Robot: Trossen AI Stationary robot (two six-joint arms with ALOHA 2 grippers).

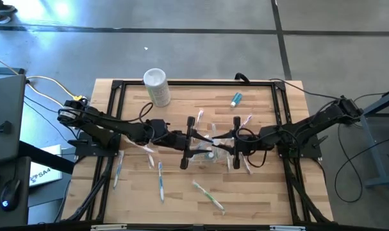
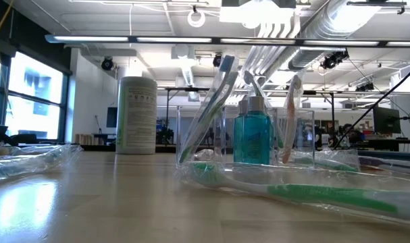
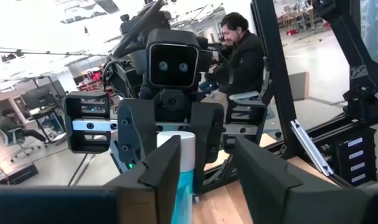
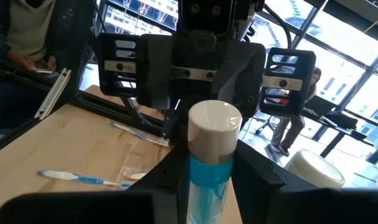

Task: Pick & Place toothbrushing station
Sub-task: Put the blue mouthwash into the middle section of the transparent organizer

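My two hands meet at the middle of the wooden surface [image 1: 181,205]. My right hand [image 1: 234,153] comes in from 3 o'clock and is closed on a small teal mouthwash bottle [image 4: 208,163] with a white cap, its fingers [image 4: 254,174] pressed against the bottle's two sides and the bottle held upright. My left hand [image 1: 189,149] comes in from 9 o'clock and faces the right one; its fingers [image 3: 170,163] stand apart, with the same bottle just ahead of one fingertip, and I cannot tell whether they touch it.

The clear plastic cup [image 2: 245,138] sits right between the two hands, with several toothbrushes [image 2: 211,101] leaning in it and other teal bottles among them.

Loose brushes lie about the surface: a green toothbrush [image 1: 209,196] at 6 o'clock from the cup, a blue toothbrush [image 1: 161,182] at 7 o'clock, another near the left rail at 8 o'clock. Another teal bottle [image 1: 236,99] lies at 1 o'clock. The white cylinder [image 1: 156,86] stands at 11 o'clock, near the far edge
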